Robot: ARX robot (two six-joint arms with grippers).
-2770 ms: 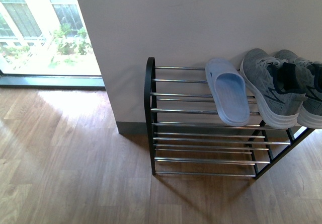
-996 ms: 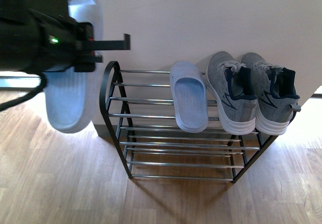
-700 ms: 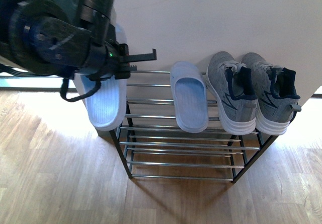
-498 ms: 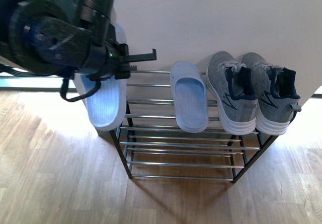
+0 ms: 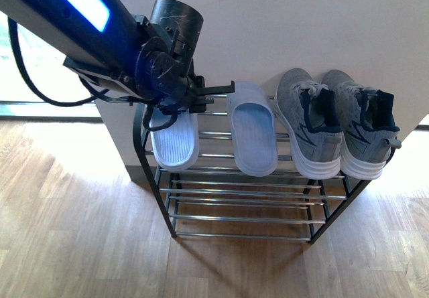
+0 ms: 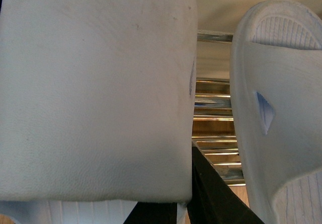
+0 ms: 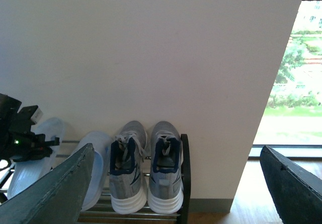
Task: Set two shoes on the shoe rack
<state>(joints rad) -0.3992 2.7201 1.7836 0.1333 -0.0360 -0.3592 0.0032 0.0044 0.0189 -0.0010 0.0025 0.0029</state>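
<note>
The light-blue slide point(image 5: 175, 138) held by the left gripper point(image 5: 179, 107) lies over the left end of the shoe rack's point(image 5: 144, 152) top tier, foot-bed up, its long axis running from the wall toward the camera and sloping down toward the near edge. In the left wrist view its strap point(image 6: 95, 90) fills most of the picture, with a black finger point(image 6: 214, 199) showing just beside it; the gripper is clamped on this slide. The second slide point(image 5: 252, 136) rests just beside it on the silver rods point(image 5: 241, 192), parallel, foot-bed up. The two grey knit sneakers point(image 5: 335, 122) stand further right, side by side, heels toward the camera. The right gripper point(image 7: 176, 194) is well away from the rack, its fingers point(image 7: 53, 191) spread wide and holding nothing.
</note>
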